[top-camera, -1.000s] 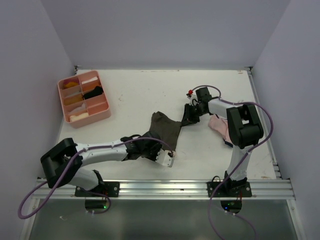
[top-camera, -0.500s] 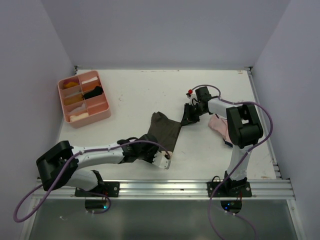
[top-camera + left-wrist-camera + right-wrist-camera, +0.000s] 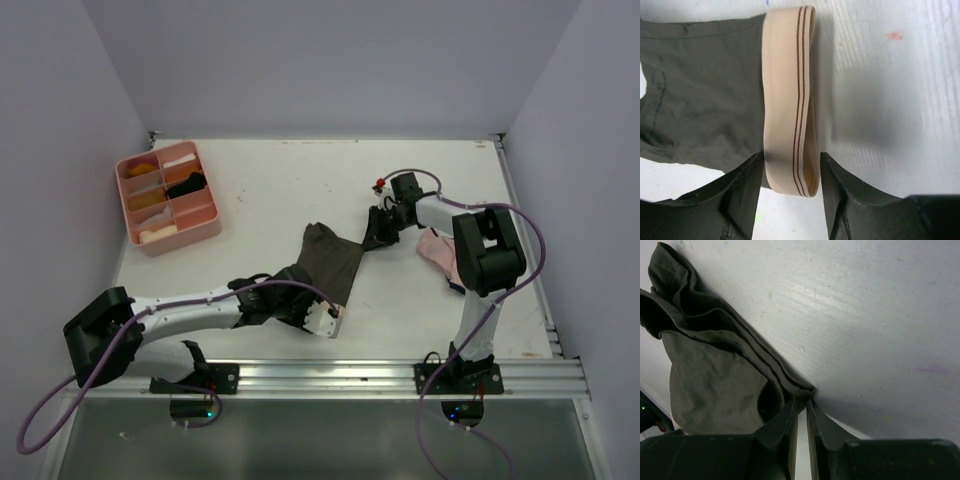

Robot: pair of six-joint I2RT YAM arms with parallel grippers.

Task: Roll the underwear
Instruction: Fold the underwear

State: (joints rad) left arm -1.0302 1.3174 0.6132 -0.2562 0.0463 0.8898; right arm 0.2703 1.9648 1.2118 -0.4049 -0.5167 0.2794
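— The dark olive-brown cloth underwear (image 3: 330, 262)?
— Its far corner is pinched by the almost-closed right gripper (image 3: 804, 404). The cream striped waistband (image 3: 790, 100) along its near edge is straddled, unclamped, by the half-parted left gripper (image 3: 790, 156).
— And around it?
— Bare white table (image 3: 270, 190) is seen beyond it. Pale pink underwear (image 3: 438, 250) lies right of it. Left of it, a pink plastic compartment tray (image 3: 205, 228) is filled with folded cloths (image 3: 165, 195).

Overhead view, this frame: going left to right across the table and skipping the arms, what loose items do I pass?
pink compartment tray → olive underwear → pink underwear
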